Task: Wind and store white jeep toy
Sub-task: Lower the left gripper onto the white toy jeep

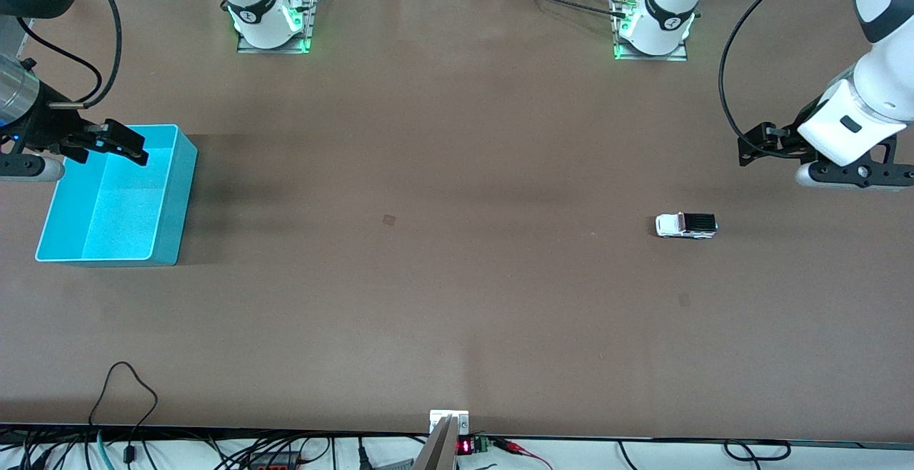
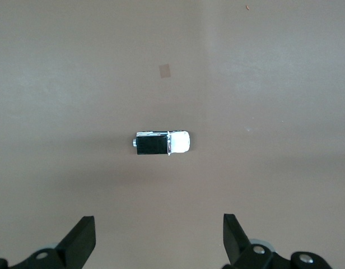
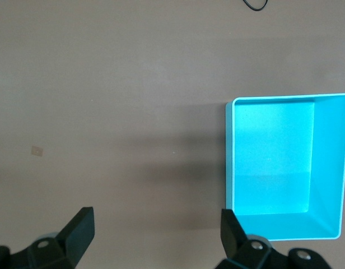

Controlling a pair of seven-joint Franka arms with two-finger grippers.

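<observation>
A tiny white jeep toy with a black roof panel (image 1: pixel 686 225) sits on its wheels on the bare brown desk (image 1: pixel 457 277), right of centre in the front view and well apart from the open turquoise plastic bin (image 1: pixel 166 202) at the frame's left edge, toward the right arm's end of the desk. The left hand (image 1: pixel 755 146), at the right edge of the frame, hangs in the air with its fingers spread wide and nothing held; its wrist view shows the toy lying just ahead of the two black fingertips (image 2: pixel 80 238). The right hand (image 1: pixel 118 143), also wide open and empty, waits over the bin's upper rim. The bin holds nothing. Judged from this, the task stands at its start, with the toy untouched; the next move calls for the left hand to descend over the small car and close across its narrow body
</observation>
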